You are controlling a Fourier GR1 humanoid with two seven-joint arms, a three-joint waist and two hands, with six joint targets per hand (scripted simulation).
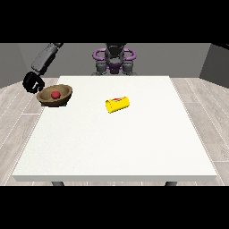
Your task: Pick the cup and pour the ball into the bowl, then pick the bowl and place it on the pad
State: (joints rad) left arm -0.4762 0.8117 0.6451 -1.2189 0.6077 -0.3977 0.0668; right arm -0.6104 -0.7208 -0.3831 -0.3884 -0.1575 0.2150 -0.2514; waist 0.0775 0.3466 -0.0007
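A bare test room, more lab than home: grey walls (214, 60), pale plank floor (20, 100), and one large white table (116, 147) before a humanoid robot (114, 60).

No readable text, numbers or brand marks anywhere on show. Only candidate is the yellow cup (117, 104) lying on its side on the table (116, 143): it carries a small red patch on its wall, but no letters can be made out in it.
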